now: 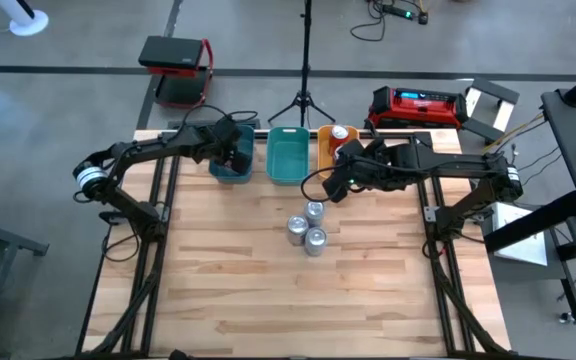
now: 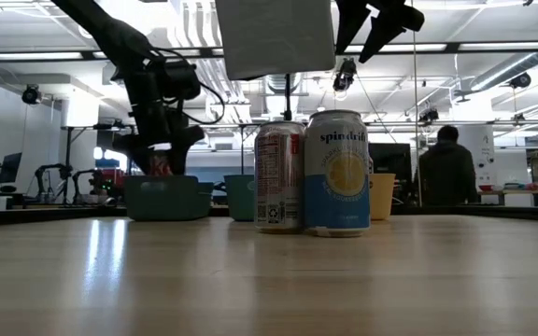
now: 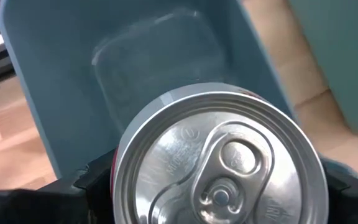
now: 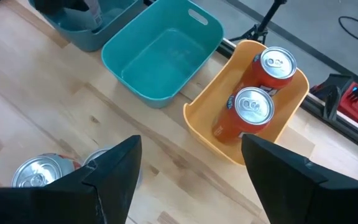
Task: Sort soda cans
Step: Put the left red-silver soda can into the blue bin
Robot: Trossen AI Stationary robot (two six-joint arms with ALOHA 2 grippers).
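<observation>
My left gripper [image 1: 234, 155] [image 3: 219, 183] is opening around a soda can [image 3: 219, 162] with a shiny silver top, over the blue-grey bin [image 1: 230, 170] [image 3: 55, 93] at the table's far side. My right gripper [image 1: 336, 187] [image 4: 188, 168] hangs open above the table, between the orange bin [image 4: 197, 118] and three cans [image 1: 309, 226] standing upright in a cluster at mid-table. Two orange-red cans [image 4: 253, 106] stand in the orange bin. The teal bin [image 4: 166, 53] between the other two holds nothing. My left gripper has the can between its two fingers [image 3: 95, 183], one on each side of the can's wall [image 3: 115, 171] just below the top rim. The fingers come from above, pointing down. The can is upright, its lower part within the blue-grey bin [image 2: 162, 198]; whether it touches the floor is hidden.
Three bins stand in a row along the table's far edge [image 1: 298, 132]. In the low view two of the clustered cans [image 2: 279, 177] [image 2: 337, 173] stand side by side. Bare wood lies on the near half [image 1: 288, 300]. A person [image 2: 446, 168] stands in the room behind.
</observation>
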